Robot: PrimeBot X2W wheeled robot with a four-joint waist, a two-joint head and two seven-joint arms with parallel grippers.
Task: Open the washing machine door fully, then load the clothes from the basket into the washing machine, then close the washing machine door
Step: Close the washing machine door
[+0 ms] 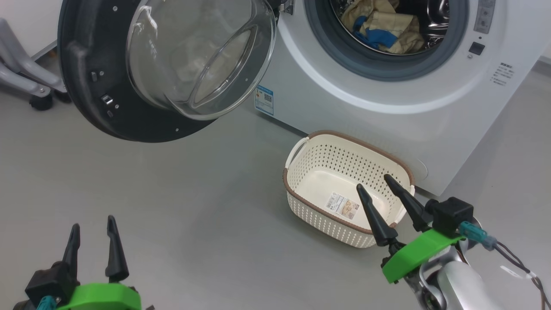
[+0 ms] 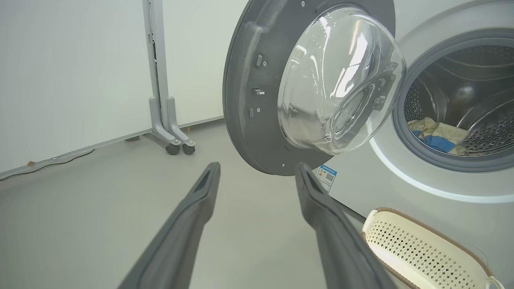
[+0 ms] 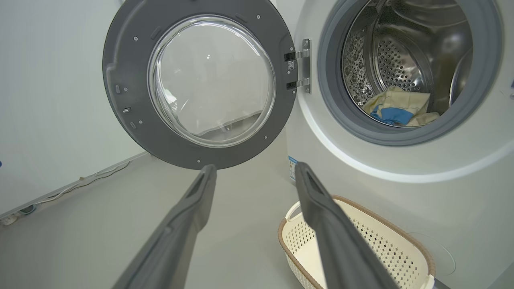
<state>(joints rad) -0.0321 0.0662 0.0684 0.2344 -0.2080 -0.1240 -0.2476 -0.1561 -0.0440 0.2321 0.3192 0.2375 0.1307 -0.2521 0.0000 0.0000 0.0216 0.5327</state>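
Head view: well out from the washer's front and off to its left, the left gripper hangs over bare floor, jaws spread and holding nothing. The door stands swung wide to the left of the washer's opening, hung on the hinge at the opening's left edge, with its inner side turned toward the robot. The basket sits on the floor just in front of the washer, below the opening, and looks empty apart from its label. The clothes, pale yellow with a blue piece, lie inside the washer's drum; in the wrist views none seems to trail over the grey seal. The right gripper hovers in front of the washer, above the basket's near side, jaws likewise spread and empty.

Loading looks done, so closing the door is the step in hand. The left gripper seems better placed: go round to the door's outer face, meet the rim at the edge farthest from the hinge, and sweep it along its arc toward the washer's opening. Push steadily right home until the latch catches, keeping the right gripper clear of the opening
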